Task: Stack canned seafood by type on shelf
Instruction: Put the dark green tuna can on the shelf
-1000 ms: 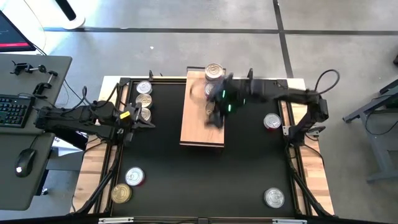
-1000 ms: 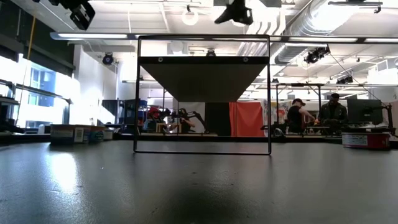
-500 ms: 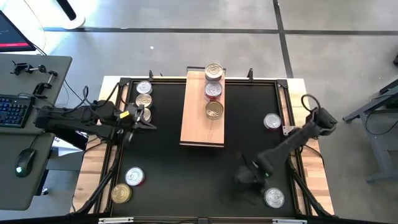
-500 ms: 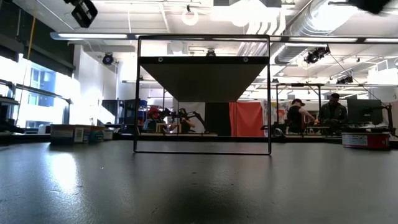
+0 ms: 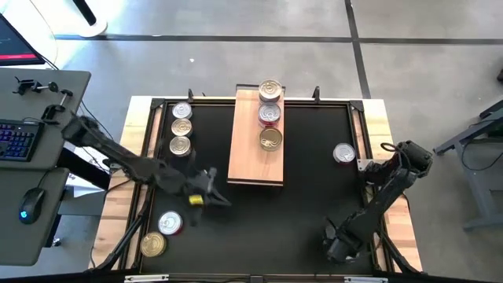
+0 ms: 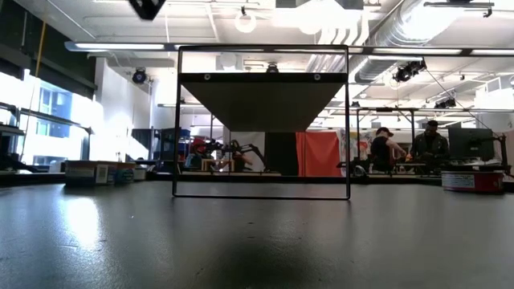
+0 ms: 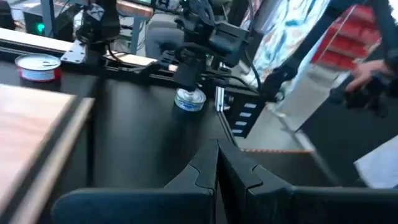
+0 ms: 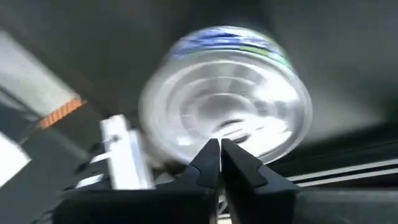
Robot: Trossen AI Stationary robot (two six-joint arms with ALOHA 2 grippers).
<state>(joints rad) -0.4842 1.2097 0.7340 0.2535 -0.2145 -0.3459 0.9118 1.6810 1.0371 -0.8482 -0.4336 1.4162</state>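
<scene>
High view: I'm seeing the shelf (image 5: 255,140) running lengthwise away from me, three tins (image 5: 269,115) lined along it; both the right gripper (image 5: 339,248) and left gripper (image 5: 214,194) are pinching closed, empty.

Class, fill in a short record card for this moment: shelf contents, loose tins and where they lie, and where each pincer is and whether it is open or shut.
shelf: three tins in a row on its far half
far-left tins: three in a row
near-left tins: two
right-edge tin: alone
near-right tin: just ahead of right pincer
left pincer: shut, over table between shelf and near-left tins
right pincer: shut, at near-right corner, tin not gripped
</scene>
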